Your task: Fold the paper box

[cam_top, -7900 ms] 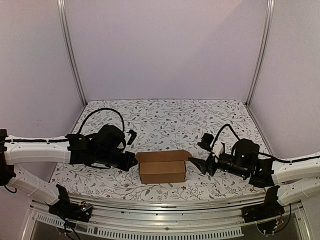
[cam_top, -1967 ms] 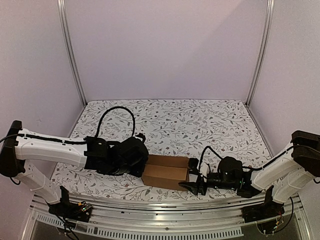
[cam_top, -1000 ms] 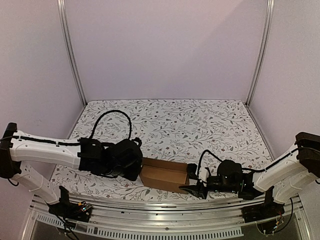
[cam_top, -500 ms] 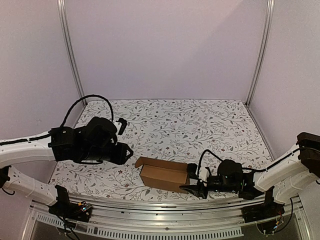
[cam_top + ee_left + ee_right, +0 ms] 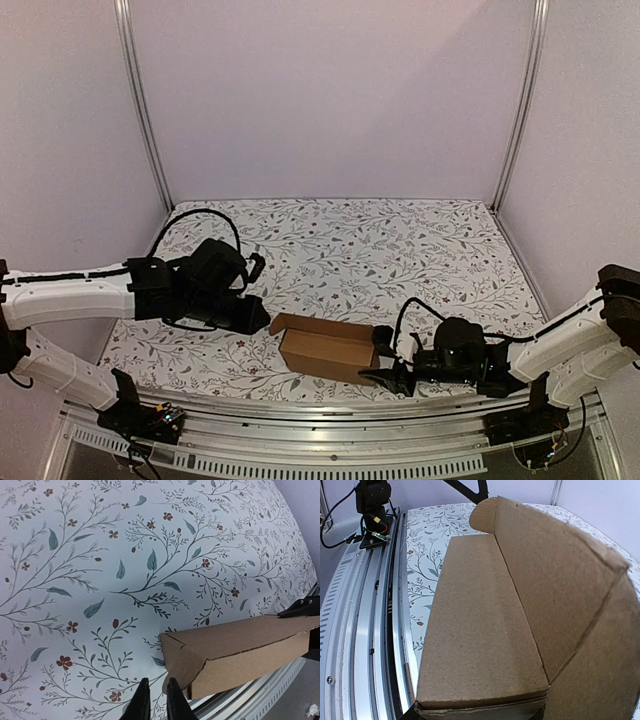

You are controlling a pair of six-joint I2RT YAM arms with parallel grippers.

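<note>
Top external gives me the whole picture, so I start there. The flower-patterned table [image 5: 400, 240] fills the floor of the booth, with the metal rail [image 5: 330, 425] running along its near edge.

My left arm [image 5: 70, 295] reaches in from the left side and my right arm [image 5: 570, 335] lies low along the front right, close to the rail.

Between them sits the paper box [image 5: 325, 348], plain brown cardboard. It lies near the front edge of the table, roughly in the middle, with its long side running left to right and slightly skewed. From the right wrist I look straight down its length. One long flap [image 5: 560, 580] stands up on the right of that view, and the panel beside it lies flat.

The right gripper [image 5: 378, 357] is at the box's right end. One finger is on the far side of that end and one on the near side, half spread, with the cardboard pinched between them.

The left gripper [image 5: 157, 686] hangs just off the box's left end, above the cloth. Its fingertips [image 5: 142, 700] are drawn almost together, with only a sliver of gap, and nothing is between them. In the left wrist view the box's left corner lies just to the right of those tips, apart from them.
</note>
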